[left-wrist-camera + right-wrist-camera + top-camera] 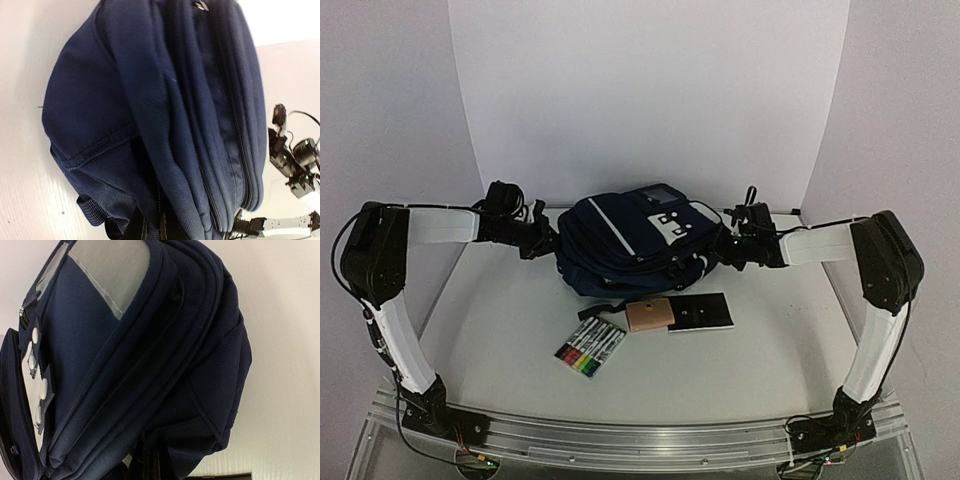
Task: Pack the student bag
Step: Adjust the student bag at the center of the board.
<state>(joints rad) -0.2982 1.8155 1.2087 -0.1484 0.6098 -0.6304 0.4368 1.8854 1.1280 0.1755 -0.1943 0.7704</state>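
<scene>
Packing's barely started imo. The student bag [625, 245] sits on the tabletop [500, 330] toward 12 o'clock. The left gripper [542, 240] is at its 9 o'clock and the right gripper [728, 247] at 3, both closed narrow against the fabric. Markers [590, 348], tan pouch [648, 315] and black notebook [702, 312] lie outside at its 6 o'clock.

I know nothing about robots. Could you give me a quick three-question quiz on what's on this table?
1. True or false: the pack of markers is already inside the navy backpack.
2. Which lies closest to the black notebook? A) the tan case; B) the pack of markers; C) the base of the left arm.
3. Fill in: the left end effector and the right end effector are at ___ sides of the navy backpack.

Key: 1 false, it lies on the table in front; 2 A; 3 opposite.
</scene>
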